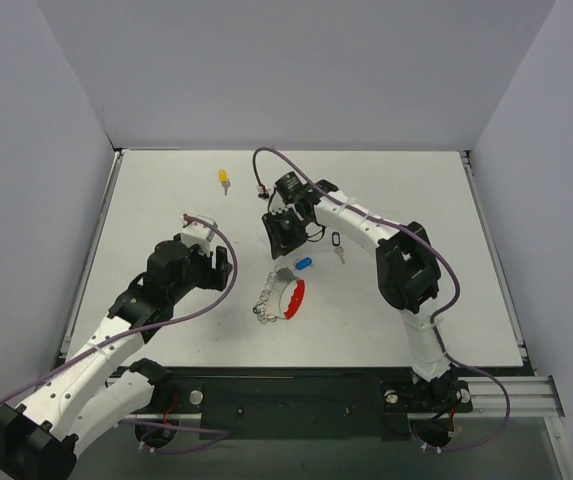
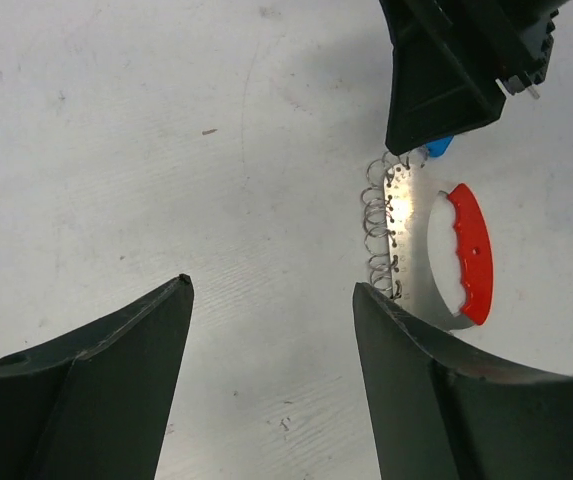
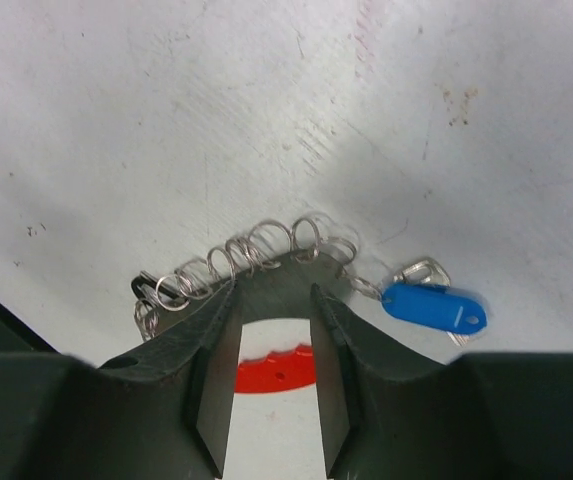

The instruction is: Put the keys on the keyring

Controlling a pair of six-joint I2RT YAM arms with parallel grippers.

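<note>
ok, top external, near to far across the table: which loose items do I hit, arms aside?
keyring → blue key → black-outlined key tag → yellow key

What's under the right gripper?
The keyring: red grip visible in the gap of the right gripper, wire rings past its tips, blue key to one side. The gripper covers the rest.
</note>
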